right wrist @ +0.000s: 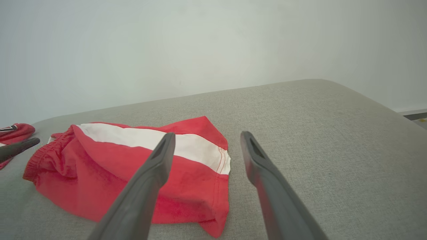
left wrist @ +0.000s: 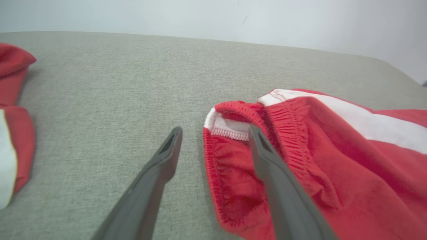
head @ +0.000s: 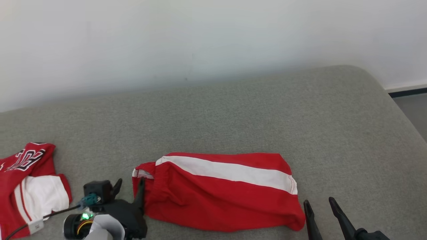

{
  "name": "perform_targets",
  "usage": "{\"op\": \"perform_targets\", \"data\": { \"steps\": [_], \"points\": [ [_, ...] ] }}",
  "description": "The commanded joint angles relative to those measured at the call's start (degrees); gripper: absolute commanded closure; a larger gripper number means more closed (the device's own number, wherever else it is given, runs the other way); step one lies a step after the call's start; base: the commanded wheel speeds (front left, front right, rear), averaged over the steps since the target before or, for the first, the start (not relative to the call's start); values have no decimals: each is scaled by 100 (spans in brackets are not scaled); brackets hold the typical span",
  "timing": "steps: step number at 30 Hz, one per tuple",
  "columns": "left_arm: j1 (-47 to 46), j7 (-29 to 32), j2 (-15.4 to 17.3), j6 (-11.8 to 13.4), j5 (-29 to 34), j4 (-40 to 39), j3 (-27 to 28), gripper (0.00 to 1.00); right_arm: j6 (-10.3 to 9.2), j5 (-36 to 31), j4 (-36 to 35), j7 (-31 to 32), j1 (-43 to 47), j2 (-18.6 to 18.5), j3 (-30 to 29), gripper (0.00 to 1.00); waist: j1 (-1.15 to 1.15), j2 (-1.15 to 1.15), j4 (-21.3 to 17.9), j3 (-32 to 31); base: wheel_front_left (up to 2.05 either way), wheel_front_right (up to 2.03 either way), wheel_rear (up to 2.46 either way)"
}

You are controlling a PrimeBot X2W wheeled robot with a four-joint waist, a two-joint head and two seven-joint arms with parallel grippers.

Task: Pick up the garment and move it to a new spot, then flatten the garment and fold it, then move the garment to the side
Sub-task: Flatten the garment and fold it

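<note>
Near edge of cushion (head: 233,116), centre: shorts (head: 217,193) lie flat and folded, nothing gripping them. Left gripper (head: 130,182) is spread wide at their left end. One finger (left wrist: 267,160) sits over the waistband (left wrist: 285,125), the other over bare cushion; can't confirm contact. Right gripper (head: 319,201) also wide, empty, just beside their near right corner, apart. Shorts' long axis runs left-right: waistband left, hem (head: 293,183) right, white stripe (head: 233,171) along far side. Jersey (head: 26,186) at left, apart.
</note>
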Motion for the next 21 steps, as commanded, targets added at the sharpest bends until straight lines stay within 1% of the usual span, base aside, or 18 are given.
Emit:
{"op": "perform_targets", "data": {
  "steps": [1,6,12,16,21],
  "points": [
    [27,95,-30,-37,-34,-91,-52,0,-13,18,-1,0,21,7,15,0,0,0,75,-56,0,0,0],
    [8,851,-65,-76,-299,-405,-257,0,-13,31,11,-6,-39,6,85,0,0,0,-43,4,0,0,0],
    [58,1430,17,-86,-542,-667,-309,0,-13,32,-23,-38,-62,7,14,0,0,0,-258,142,0,0,0],
    [128,1748,77,-73,-696,-895,-379,0,-13,51,-11,-79,-71,7,-19,0,0,0,-287,194,0,0,0],
    [186,1879,141,-76,-828,-1221,-439,0,-13,74,17,-111,-105,7,-2,0,0,0,-245,193,0,0,0]
  ]
}}
